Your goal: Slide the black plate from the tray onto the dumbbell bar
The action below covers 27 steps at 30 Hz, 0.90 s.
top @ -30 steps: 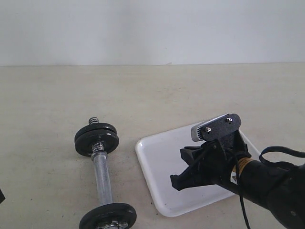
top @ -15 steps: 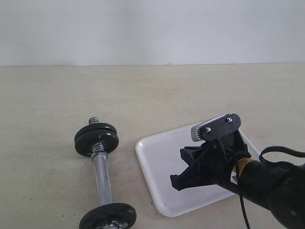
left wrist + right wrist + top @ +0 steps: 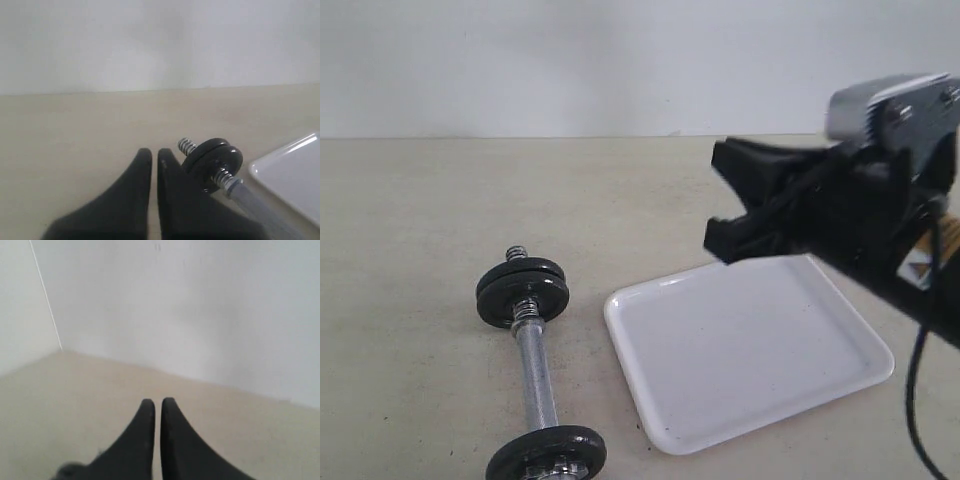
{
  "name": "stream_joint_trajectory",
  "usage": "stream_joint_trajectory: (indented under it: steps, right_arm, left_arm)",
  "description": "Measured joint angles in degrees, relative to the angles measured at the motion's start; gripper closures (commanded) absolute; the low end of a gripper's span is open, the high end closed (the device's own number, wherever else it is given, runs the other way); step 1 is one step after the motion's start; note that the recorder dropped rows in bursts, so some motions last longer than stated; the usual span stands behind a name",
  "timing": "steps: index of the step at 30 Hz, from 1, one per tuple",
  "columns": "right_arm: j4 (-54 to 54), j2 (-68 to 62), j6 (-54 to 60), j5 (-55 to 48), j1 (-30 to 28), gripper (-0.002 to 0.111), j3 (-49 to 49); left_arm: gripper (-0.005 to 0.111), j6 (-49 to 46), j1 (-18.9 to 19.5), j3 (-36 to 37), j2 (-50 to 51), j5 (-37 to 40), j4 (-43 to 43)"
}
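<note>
Two discs sit stacked on the short chrome dumbbell bar (image 3: 535,375) at lower left, one seemingly the matte-black round plate (image 3: 503,285), with the glossy white rectangular tray (image 3: 750,350) bare and fingers pressed together, empty, on the left gripper (image 3: 155,152) and right gripper (image 3: 158,402), so the task looks done.

Beige tbl (image 3: 410,210), white wall (image 3: 520,60)

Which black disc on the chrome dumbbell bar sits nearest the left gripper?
The far-end disc, beside the left gripper; the near-end disc is outside its wrist view.
</note>
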State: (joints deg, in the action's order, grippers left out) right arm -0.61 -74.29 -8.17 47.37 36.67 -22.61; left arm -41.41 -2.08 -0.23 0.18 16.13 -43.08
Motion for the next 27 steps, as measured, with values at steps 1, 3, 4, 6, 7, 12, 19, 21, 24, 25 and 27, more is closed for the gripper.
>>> stream_joint_trajectory:
  steps: [1, 3, 4, 6, 7, 12, 19, 21, 24, 25, 27]
  right_arm:
    - [0.0, 2.53, 0.0, 0.0, 0.0, 0.108, 0.0]
    - [0.0, 8.89, 0.0, 0.0, 0.0, 0.108, 0.0]
    - [0.0, 12.09, 0.0, 0.0, 0.0, 0.108, 0.0]
    - [-0.38, 21.06, 0.0, 0.1, -0.87, 0.108, 0.0]
    - [-0.45, 24.12, 0.0, 0.07, -1.85, 0.108, 0.0]
    - [-0.04, 40.96, 0.0, 0.68, -14.55, 0.108, 0.0]
    - [0.61, 54.09, 0.0, 0.68, -31.29, 0.108, 0.0]
    - [0.61, 57.93, -0.04, 0.68, -31.65, 0.108, 0.0]
    - [0.61, 61.41, -0.04, 0.81, -31.68, 0.108, 0.0]
    - [0.61, 62.55, -0.04, 0.81, -31.68, 0.108, 0.0]
    - [0.61, 64.6, -0.04, 0.81, -31.78, 0.108, 0.0]
  left_arm:
    - [0.102, -0.15, 0.0, 0.0, 0.0, 0.0, 0.62]
    - [0.102, -0.21, 0.0, 0.0, 0.0, -0.26, 2.5]
    - [0.102, -0.21, 0.0, 0.0, 0.0, -0.51, 3.34]
    - [0.102, -0.21, 0.0, 0.0, 0.0, -1.69, 6.15]
    - [0.102, -0.32, 0.09, 0.0, 0.0, -1.95, 6.82]
    - [0.102, -0.09, 2.86, 0.0, 0.0, -2.68, 10.01]
    - [0.102, 16.34, 4.82, 0.0, 0.0, -2.55, 10.26]
    - [0.102, 16.96, 4.82, 0.0, 0.0, -0.55, 10.57]
    - [0.102, 17.23, 4.82, 0.0, 0.0, 1.41, 11.71]
    - [0.102, 17.33, 4.82, 0.0, 0.0, 1.64, 11.98]
    - [0.102, 18.08, 4.82, 0.0, 0.0, 1.68, 13.51]
